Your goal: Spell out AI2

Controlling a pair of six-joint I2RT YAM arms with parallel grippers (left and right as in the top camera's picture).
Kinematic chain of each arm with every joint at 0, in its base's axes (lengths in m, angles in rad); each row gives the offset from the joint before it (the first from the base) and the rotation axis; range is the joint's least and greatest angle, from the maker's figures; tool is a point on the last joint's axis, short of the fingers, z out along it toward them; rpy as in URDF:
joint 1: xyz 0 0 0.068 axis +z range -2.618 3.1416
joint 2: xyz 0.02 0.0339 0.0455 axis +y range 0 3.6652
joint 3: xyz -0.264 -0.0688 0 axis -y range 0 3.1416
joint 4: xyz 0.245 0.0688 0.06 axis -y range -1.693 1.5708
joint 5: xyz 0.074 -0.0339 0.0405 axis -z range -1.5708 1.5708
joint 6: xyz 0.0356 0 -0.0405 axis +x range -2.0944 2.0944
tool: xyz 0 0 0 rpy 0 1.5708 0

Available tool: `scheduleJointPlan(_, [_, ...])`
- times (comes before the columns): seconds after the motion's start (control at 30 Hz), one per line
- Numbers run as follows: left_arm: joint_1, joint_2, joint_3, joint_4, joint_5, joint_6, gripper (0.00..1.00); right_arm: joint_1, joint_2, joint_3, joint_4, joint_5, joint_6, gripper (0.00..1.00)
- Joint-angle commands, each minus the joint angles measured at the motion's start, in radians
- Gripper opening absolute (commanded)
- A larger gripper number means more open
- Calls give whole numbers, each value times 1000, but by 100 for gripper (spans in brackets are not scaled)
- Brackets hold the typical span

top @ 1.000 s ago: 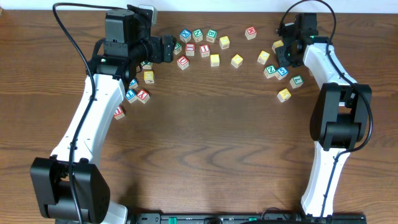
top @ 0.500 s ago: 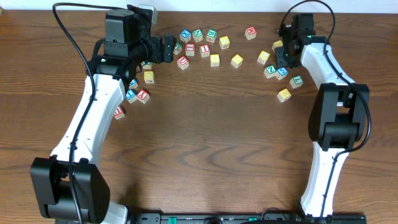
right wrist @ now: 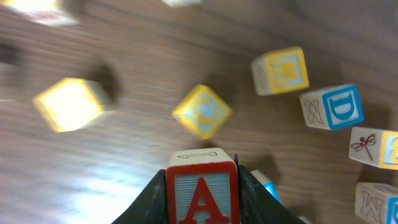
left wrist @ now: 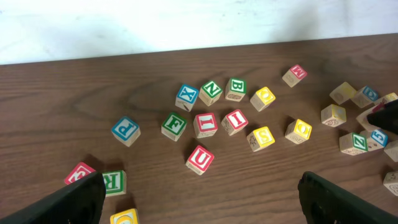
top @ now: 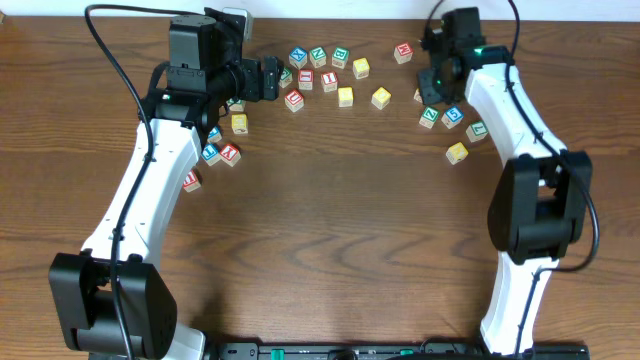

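Note:
My right gripper (right wrist: 201, 182) is shut on a wooden block with a red letter A (right wrist: 201, 193) and holds it above the table. In the overhead view the right gripper (top: 433, 84) is at the back right, over the right cluster of blocks, and hides the A block. Two red I blocks (left wrist: 205, 124) (left wrist: 234, 121) lie in the back-middle cluster; they also show in the overhead view (top: 329, 82). My left gripper (left wrist: 202, 205) is open and empty, hovering near that cluster (top: 272, 78). I cannot make out a block with a 2.
Several letter blocks lie scattered along the back of the wooden table: a red U (left wrist: 199, 159), a green F (left wrist: 174, 125), a blue P (left wrist: 125, 129), a yellow M (right wrist: 280, 70) and a blue D (right wrist: 339, 107). More blocks sit at the left (top: 230, 153).
My right gripper has moved left and toward the back of the table with the A block in it. The left arm has not moved.

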Motion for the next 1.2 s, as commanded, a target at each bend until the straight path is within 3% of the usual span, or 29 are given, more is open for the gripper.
scheduleJointPlan(0.0, [-2,-15,31,-3,-13,3,98,55,-55,0,-23,1,60,29])
scheduleJointPlan(0.27, [-2,-15,29,-4,-14,4,98,188,-61,0,-111,-7,303,29])
scheduleJointPlan(0.47, [0,-15,19,-3,-15,34,98,265,-61,0,-139,48,391,33])
scheduleJointPlan(0.67, [0,-15,19,-3,-14,37,98,241,-61,0,-157,91,451,35])
scheduleJointPlan(0.83, [0,-15,19,-3,-14,37,98,193,-58,0,-189,91,452,25])
scheduleJointPlan(1.03, [0,-15,18,-6,-14,37,98,161,-21,-1,-228,97,451,1])
scheduleJointPlan(1.17, [0,-15,18,-11,-14,37,98,152,13,-1,-240,127,452,1])
